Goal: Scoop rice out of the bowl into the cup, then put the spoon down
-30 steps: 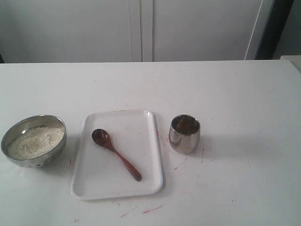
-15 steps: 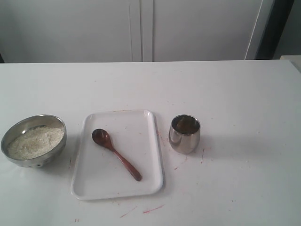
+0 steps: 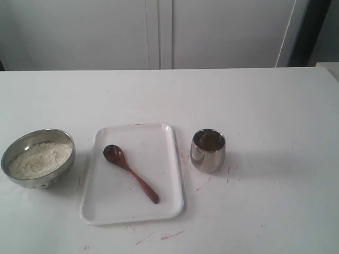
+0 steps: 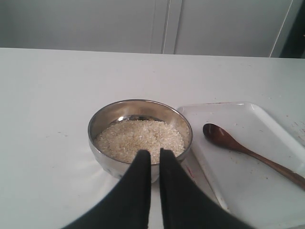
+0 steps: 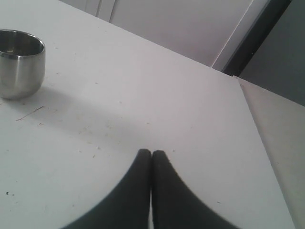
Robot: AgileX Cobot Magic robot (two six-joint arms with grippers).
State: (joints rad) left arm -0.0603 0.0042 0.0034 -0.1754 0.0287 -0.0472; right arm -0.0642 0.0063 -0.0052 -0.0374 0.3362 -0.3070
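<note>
1. Spoon (image 3: 130, 172) lies on the white tray (image 3: 165, 207) near the worktop's front edge; rice (image 3: 39, 159) sits in the bowl (image 3: 55, 179) by the left edge.
2. Left gripper (image 4: 155, 155) is slightly open and empty; right gripper (image 5: 151, 152) is closed on nothing.
3. Best to open first, then pinch the slim handle mid-length, keeping it level.

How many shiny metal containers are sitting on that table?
2. The bowl holding rice stands left of the white tray; the smaller cup stands right of it. Nothing in view could hide another.
</note>
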